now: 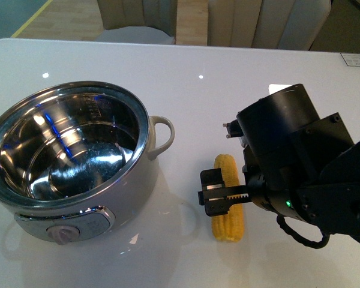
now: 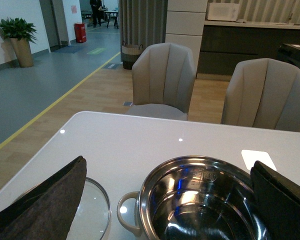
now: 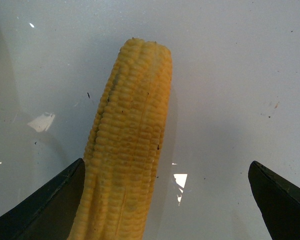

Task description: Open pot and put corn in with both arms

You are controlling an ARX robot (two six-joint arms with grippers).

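Note:
The pot (image 1: pixel 72 159) stands at the left of the white table (image 1: pixel 228 84), uncovered, its shiny steel inside empty. The corn (image 1: pixel 228 198) lies on the table to the pot's right. My right gripper (image 1: pixel 218 193) is open and low over the corn's middle. In the right wrist view the corn (image 3: pixel 127 145) lies between the spread fingers (image 3: pixel 50 205), close to one of them. My left gripper (image 2: pixel 165 210) is open and empty well short of the pot (image 2: pixel 205 200), facing it; it does not show in the front view. The glass lid (image 2: pixel 92 210) lies flat on the table beside the pot.
Two beige chairs (image 2: pixel 162 80) stand at the table's far edge. A white card (image 1: pixel 355 59) lies at the back right corner of the table. The pot's loop handle (image 1: pixel 163 135) points toward the corn.

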